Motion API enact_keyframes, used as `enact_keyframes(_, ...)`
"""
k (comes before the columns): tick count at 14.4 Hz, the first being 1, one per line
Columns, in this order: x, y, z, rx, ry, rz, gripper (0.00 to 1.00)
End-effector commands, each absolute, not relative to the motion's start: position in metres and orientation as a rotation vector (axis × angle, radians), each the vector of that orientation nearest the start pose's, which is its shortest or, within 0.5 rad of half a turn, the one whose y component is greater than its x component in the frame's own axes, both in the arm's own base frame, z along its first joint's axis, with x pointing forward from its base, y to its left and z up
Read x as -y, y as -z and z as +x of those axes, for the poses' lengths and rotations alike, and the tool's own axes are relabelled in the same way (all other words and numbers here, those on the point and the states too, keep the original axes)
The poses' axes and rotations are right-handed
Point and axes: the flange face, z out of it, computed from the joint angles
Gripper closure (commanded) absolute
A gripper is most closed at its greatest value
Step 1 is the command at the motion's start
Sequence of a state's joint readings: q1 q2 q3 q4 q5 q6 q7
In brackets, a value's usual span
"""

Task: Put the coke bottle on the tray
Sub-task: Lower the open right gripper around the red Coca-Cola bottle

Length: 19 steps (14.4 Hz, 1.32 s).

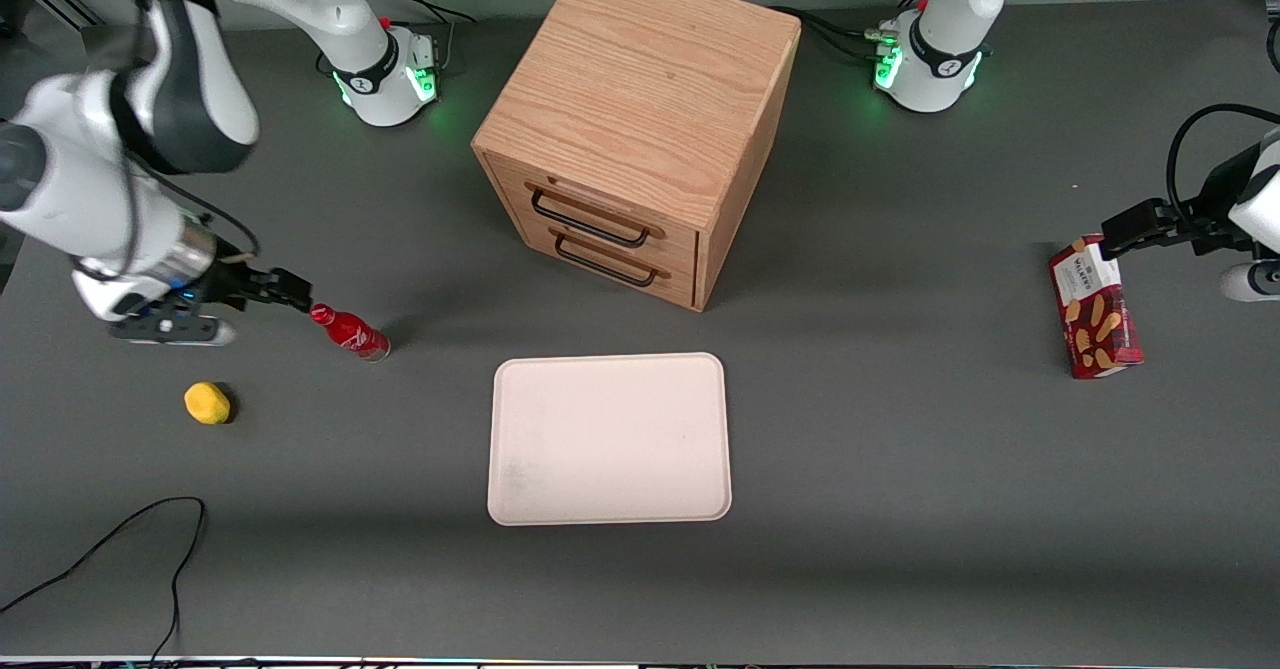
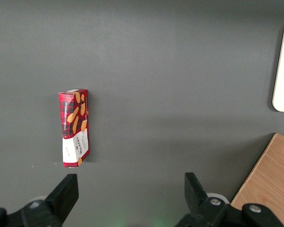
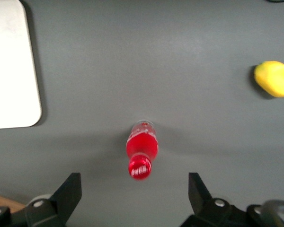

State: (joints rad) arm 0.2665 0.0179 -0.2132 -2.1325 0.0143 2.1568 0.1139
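The coke bottle (image 1: pixel 350 333) is small and red with a red cap and stands upright on the dark table, toward the working arm's end. In the right wrist view I look down on the bottle (image 3: pixel 142 146), and its cap lies just ahead of the gap between the fingers. My right gripper (image 1: pixel 293 293) hovers beside and well above the cap, open and empty, and it also shows in the right wrist view (image 3: pixel 135 191). The cream-white tray (image 1: pixel 610 494) lies flat and empty near the table's middle, nearer the front camera than the bottle. Its corner shows in the right wrist view (image 3: pixel 12 71).
A wooden two-drawer box (image 1: pixel 640 109) stands farther from the front camera than the tray. A yellow lemon-like object (image 1: pixel 207 402) lies near the bottle, nearer the camera. A red biscuit box (image 1: pixel 1095 319) stands toward the parked arm's end. A black cable (image 1: pixel 120 539) lies near the front edge.
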Motion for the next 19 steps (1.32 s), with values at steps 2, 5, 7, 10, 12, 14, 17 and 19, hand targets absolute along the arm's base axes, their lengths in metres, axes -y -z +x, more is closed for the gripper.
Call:
enact_keyframes(2, -0.039, -0.354, 0.532, -0.060, 0.043, -3.141, 0.00)
enact_keyframes(5, -0.044, -0.328, 0.532, -0.043, 0.002, -3.152, 0.00)
enact_keyframes(7, -0.046, -0.318, 0.526, -0.033, 0.016, -3.152, 0.00)
enact_keyframes(10, -0.045, -0.305, 0.526, -0.006, 0.029, -3.155, 0.00)
enact_keyframes(12, -0.045, -0.302, 0.526, 0.016, 0.025, -3.157, 0.00)
enact_keyframes(14, -0.044, -0.303, 0.526, 0.049, 0.022, -3.156, 0.14)
enact_keyframes(17, -0.042, -0.302, 0.525, 0.083, 0.000, -3.157, 0.44)
enact_keyframes(19, -0.042, -0.304, 0.525, 0.083, -0.015, -3.157, 0.57)
